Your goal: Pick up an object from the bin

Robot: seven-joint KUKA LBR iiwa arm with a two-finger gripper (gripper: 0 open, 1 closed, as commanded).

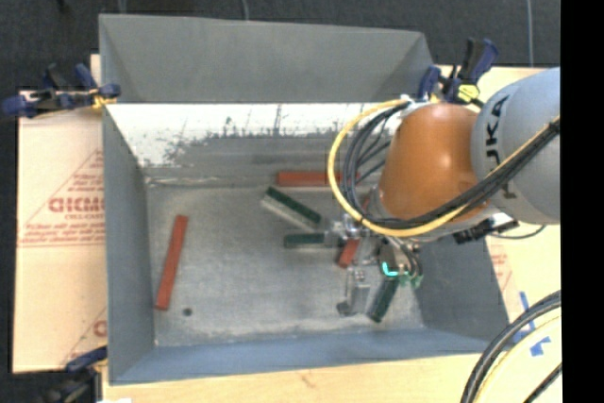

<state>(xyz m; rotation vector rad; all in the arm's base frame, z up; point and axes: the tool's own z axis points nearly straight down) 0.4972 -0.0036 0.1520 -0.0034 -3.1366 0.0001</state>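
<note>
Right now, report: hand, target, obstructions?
Hand down at lower right of grey metal bin. Dark green flat stick beside it, grip unconfirmed. Short red piece, two green sticks crowd behind.

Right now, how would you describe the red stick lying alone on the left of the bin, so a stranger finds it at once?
Look into the grey bin, at the left part of its floor, far from the gripper on the right. A long red stick lies there, almost front to back. Unlike the other red stick and green sticks mid-bin, nothing touches it.
</note>
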